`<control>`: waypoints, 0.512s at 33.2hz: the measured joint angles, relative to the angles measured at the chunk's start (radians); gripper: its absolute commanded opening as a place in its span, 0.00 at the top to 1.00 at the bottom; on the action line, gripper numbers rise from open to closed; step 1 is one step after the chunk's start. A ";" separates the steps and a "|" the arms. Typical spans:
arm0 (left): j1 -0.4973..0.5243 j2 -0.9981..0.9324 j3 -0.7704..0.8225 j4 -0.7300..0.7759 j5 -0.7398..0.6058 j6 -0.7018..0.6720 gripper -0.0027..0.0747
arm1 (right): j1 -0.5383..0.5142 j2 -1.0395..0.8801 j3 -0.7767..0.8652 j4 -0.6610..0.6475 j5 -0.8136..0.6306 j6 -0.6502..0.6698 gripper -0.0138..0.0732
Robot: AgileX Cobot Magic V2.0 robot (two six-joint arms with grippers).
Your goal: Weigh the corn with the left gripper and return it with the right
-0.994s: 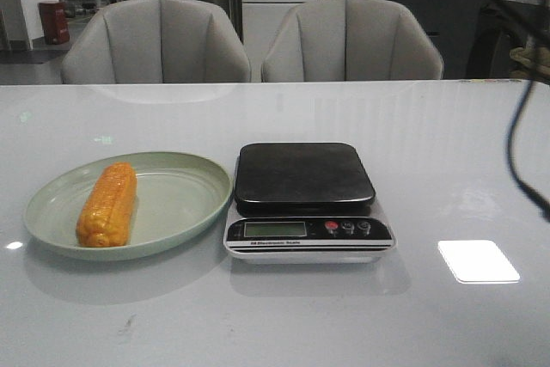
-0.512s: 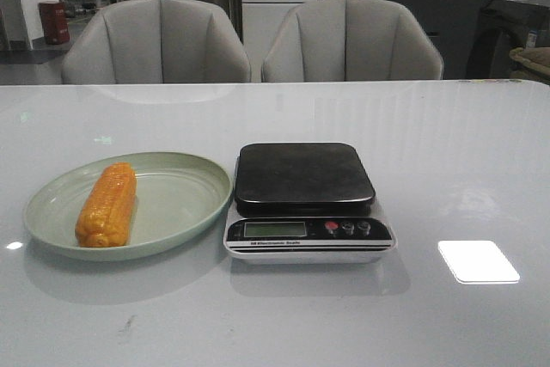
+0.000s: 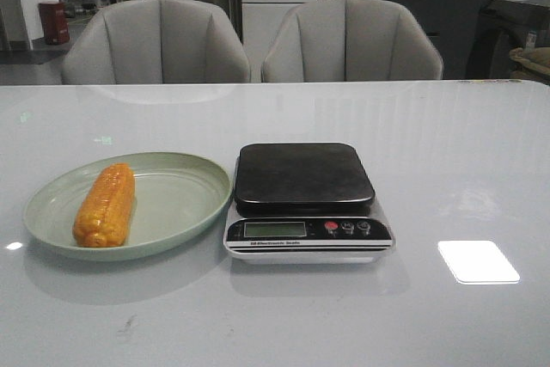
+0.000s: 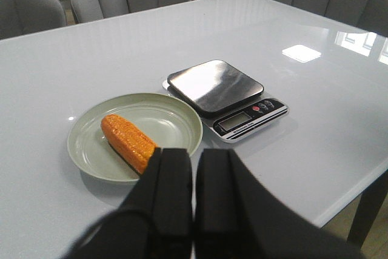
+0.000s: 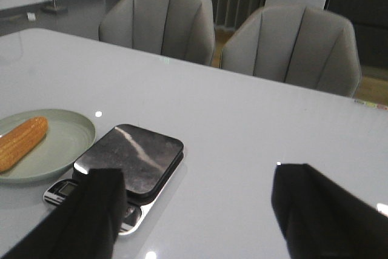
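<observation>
The orange-yellow corn (image 3: 105,205) lies on the left side of a pale green plate (image 3: 180,204); it also shows in the left wrist view (image 4: 127,142) and the right wrist view (image 5: 21,141). A kitchen scale (image 3: 304,199) with a dark platform stands right of the plate. My left gripper (image 4: 194,156) is shut and empty, high above the table in front of the plate. My right gripper (image 5: 197,180) is open wide and empty, high above the table to the right of the scale (image 5: 130,159). Neither gripper shows in the front view.
Two grey chairs (image 3: 159,40) (image 3: 352,39) stand behind the table's far edge. A bright light reflection (image 3: 478,260) lies on the white tabletop right of the scale.
The arm and cable seen at the front view's top right a second ago have left that view. The corn has shifted very slightly on the plate.
</observation>
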 measured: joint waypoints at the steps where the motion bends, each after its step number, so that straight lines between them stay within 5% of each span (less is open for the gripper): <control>1: 0.000 0.000 0.000 0.000 0.000 0.000 0.82 | 0.000 -0.023 0.029 -0.003 -0.036 0.000 0.15; 8: 0.000 0.000 0.000 0.000 0.000 0.000 0.82 | 0.000 -0.081 0.171 -0.007 -0.208 0.000 0.17; 11: 0.000 0.000 0.000 0.000 0.000 0.000 0.82 | 0.000 -0.081 0.181 -0.007 -0.221 0.000 0.31; 15: 0.000 0.000 0.000 0.000 0.000 0.000 0.82 | 0.000 -0.079 0.182 -0.009 -0.218 0.000 0.70; 17: 0.000 0.000 0.000 0.000 0.000 0.000 0.82 | 0.000 -0.079 0.182 -0.009 -0.204 0.000 0.66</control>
